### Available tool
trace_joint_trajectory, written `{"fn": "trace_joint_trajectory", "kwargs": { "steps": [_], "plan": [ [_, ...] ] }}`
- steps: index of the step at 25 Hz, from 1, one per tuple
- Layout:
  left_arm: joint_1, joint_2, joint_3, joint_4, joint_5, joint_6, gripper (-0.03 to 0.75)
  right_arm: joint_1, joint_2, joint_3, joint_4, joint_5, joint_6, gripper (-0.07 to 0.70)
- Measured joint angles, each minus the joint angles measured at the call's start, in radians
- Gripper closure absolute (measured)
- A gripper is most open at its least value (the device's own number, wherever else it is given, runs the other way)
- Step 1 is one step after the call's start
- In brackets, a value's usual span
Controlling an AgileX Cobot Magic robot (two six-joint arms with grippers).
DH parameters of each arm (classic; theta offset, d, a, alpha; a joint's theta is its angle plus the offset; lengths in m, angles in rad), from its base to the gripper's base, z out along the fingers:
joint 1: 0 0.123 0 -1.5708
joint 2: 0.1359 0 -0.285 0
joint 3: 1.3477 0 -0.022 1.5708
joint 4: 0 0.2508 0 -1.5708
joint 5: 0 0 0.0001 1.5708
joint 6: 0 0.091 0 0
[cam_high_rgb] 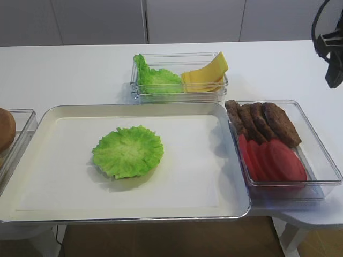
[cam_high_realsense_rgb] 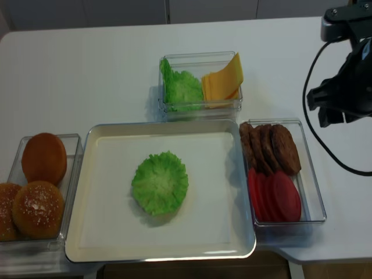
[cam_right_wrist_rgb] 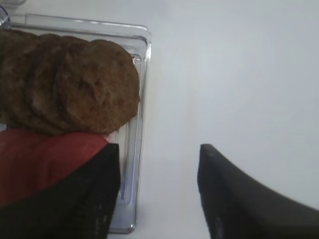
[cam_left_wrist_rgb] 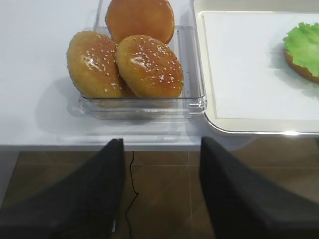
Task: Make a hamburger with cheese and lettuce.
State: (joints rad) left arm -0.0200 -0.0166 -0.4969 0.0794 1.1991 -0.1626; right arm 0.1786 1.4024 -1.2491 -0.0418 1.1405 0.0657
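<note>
A ruffled green lettuce [cam_high_rgb: 127, 151] leaf lies on the hamburger bun half in the middle of the tray [cam_high_rgb: 48, 115]. Only the bun's brown rim [cam_left_wrist_rgb: 305, 74] peeks out under the leaf in the left wrist view. Yellow cheese [cam_high_rgb: 206, 72] slices lean in the clear box at the back. My right gripper [cam_right_wrist_rgb: 159, 149] hangs open and empty above the bare table, just right of the patty box. My left gripper [cam_left_wrist_rgb: 159, 144] is open and empty too, out past the table's front edge over the floor, below the bun box.
A clear box on the right holds dark patties [cam_high_rgb: 262, 120] and red tomato slices [cam_high_rgb: 273, 158]. Another box on the left holds domed bun tops [cam_high_realsense_rgb: 38, 186]. A spare lettuce leaf [cam_high_rgb: 155, 77] sits beside the cheese. The right arm [cam_high_realsense_rgb: 343, 87] and its cable hang at the far right.
</note>
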Motion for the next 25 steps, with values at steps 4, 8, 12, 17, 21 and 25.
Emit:
{"fn": "trace_joint_trajectory", "kwargs": {
  "steps": [4,8,12,17,21,25],
  "plan": [
    [0.000,0.000,0.000,0.000,0.000,0.000,0.353,0.000,-0.066,0.000,0.000,0.076,0.004,0.254],
    [0.000,0.000,0.000,0.000,0.000,0.000,0.353,0.000,-0.157,0.000,-0.002,0.099,0.006,0.254],
    [0.000,0.000,0.000,0.000,0.000,0.000,0.353,0.000,-0.260,0.002,-0.002,0.106,0.022,0.254],
    [0.000,0.000,0.000,0.000,0.000,0.000,0.353,0.000,-0.411,0.084,0.017,0.109,0.033,0.254],
    [0.000,0.000,0.000,0.000,0.000,0.000,0.353,0.000,-0.560,0.223,0.042,0.115,0.050,0.254],
    [0.000,0.000,0.000,0.000,0.000,0.000,0.353,0.000,-0.750,0.346,0.042,0.122,0.064,0.254]
  ]
}}
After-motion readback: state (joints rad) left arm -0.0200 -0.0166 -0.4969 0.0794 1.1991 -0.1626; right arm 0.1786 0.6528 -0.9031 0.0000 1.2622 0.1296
